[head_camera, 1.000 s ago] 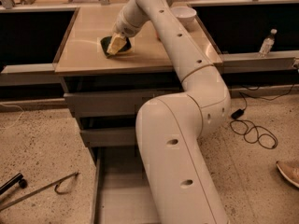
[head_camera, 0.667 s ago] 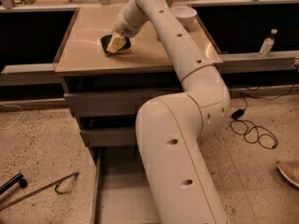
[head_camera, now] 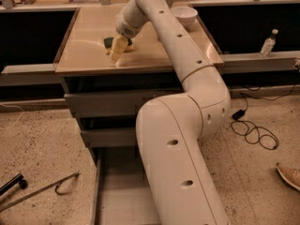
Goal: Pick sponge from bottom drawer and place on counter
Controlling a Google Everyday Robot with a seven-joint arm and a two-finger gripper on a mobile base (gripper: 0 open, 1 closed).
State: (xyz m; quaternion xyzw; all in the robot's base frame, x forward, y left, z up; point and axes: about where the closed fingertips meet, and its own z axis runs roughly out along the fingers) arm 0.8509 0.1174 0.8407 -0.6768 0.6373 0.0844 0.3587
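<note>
The sponge (head_camera: 109, 42), dark green on top with a yellow edge, lies on the beige counter (head_camera: 84, 50) near its middle. My gripper (head_camera: 119, 45) reaches down over the sponge from the right. It looks open, with one pale finger (head_camera: 116, 51) standing in front of the sponge and touching the counter. The bottom drawer (head_camera: 117, 191) is pulled out at the foot of the cabinet. Its grey floor shows nothing on it to the left of my arm, which hides the rest.
A white bowl (head_camera: 183, 15) stands at the counter's back right. A water bottle (head_camera: 268, 42) stands on the right ledge. Black cables (head_camera: 253, 130) and a shoe (head_camera: 288, 175) lie on the floor at right, and a metal rod (head_camera: 42, 191) at left.
The gripper's near finger now reaches further toward the counter's front edge than before, as if the gripper has opened. The sponge stays in the same spot on the counter.
</note>
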